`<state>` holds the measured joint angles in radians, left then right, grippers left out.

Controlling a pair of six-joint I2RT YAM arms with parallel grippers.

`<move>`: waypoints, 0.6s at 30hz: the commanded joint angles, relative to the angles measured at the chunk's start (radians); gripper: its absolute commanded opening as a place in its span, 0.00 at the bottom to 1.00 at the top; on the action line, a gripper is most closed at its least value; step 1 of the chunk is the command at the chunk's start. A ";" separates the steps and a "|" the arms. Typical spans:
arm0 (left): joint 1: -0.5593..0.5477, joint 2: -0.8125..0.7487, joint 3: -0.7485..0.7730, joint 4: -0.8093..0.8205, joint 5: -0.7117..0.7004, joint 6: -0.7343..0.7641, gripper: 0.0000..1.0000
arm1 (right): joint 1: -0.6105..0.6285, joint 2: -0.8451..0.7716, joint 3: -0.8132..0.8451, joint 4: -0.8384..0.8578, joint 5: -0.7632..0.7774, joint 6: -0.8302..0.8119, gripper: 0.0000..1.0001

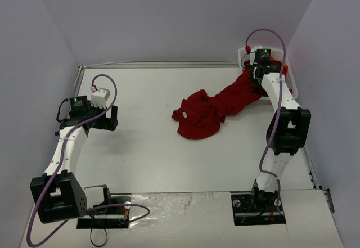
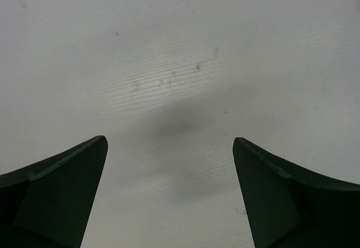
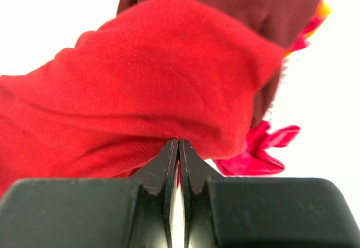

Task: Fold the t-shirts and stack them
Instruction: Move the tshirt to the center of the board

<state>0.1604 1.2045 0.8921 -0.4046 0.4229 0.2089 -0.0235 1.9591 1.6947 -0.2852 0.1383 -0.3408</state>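
Note:
A dark red t-shirt (image 1: 199,116) lies crumpled on the white table (image 1: 146,147), and a band of it stretches up to the right into the white basket (image 1: 291,79). My right gripper (image 1: 260,71) is over the basket, shut on a fold of red t-shirt cloth (image 3: 157,79); its fingertips (image 3: 178,142) pinch the cloth's lower edge. Darker red cloth (image 3: 253,0) shows behind it. My left gripper (image 1: 104,118) is open and empty over bare table at the left, also in the left wrist view (image 2: 169,141).
The basket stands in the back right corner against the wall, with brighter red-orange cloth (image 3: 264,152) showing inside. Walls close off the table at the left, back and right. The arm bases sit at the near edge.

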 commanded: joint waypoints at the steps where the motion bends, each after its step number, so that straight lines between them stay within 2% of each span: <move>1: 0.007 -0.008 0.050 -0.007 0.020 0.020 0.94 | 0.017 -0.166 0.039 0.001 -0.008 0.005 0.00; 7: 0.007 -0.017 0.050 -0.008 0.024 0.018 0.94 | 0.100 -0.259 0.095 -0.031 -0.077 0.008 0.00; 13: 0.007 -0.014 0.050 -0.007 0.022 0.018 0.94 | 0.328 -0.304 0.112 -0.078 -0.117 -0.070 0.00; 18: 0.008 -0.013 0.050 -0.008 0.016 0.021 0.94 | 0.531 -0.243 0.138 -0.178 -0.215 -0.095 0.00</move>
<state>0.1604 1.2045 0.8921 -0.4076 0.4259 0.2092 0.4297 1.6875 1.8004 -0.3813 -0.0063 -0.4023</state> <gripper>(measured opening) 0.945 0.004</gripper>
